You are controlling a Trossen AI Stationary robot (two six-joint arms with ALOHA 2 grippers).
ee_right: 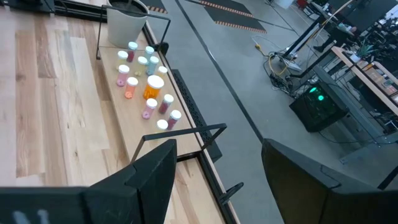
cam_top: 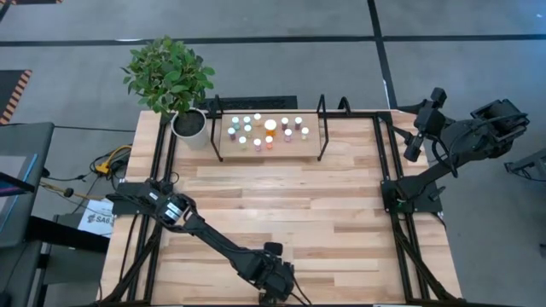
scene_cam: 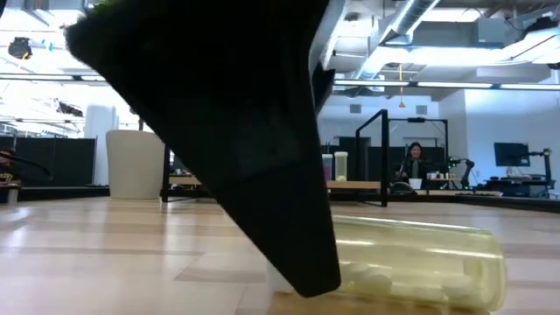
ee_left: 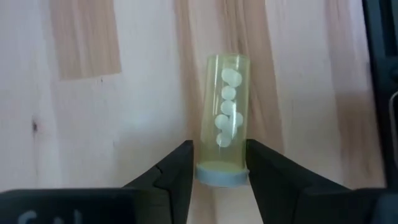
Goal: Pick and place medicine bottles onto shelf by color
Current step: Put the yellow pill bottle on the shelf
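A yellow see-through bottle [ee_left: 225, 118] with white pills inside lies on its side on the plank tabletop by the near edge; it also shows in the low view [scene_cam: 420, 258]. My left gripper [ee_left: 219, 146] is low over the near edge [cam_top: 273, 286], shut on the bottle's cap end. Several small white-capped bottles [cam_top: 266, 132] stand on the light-wood shelf [cam_top: 311, 141] at the far middle of the table. My right gripper [ee_right: 217, 186] is open and empty, raised off the table's far right corner [cam_top: 416, 141]. My left gripper has the bottle's pale cap [ee_left: 221, 176] between its two fingers [ee_left: 180, 165], one on each side of the cap. The fingers are at the bottle's cap end and low over the table. The bottle lies flat on the tabletop, its bottom pointing away from the gripper.
A potted plant in a white pot [cam_top: 189, 124] stands left of the shelf. Black frame loops [cam_top: 322, 128] rise at the shelf's ends. Black rails [cam_top: 388, 170] run along the table's left and right sides. Bare planks [cam_top: 281, 196] lie between the shelf and my left gripper.
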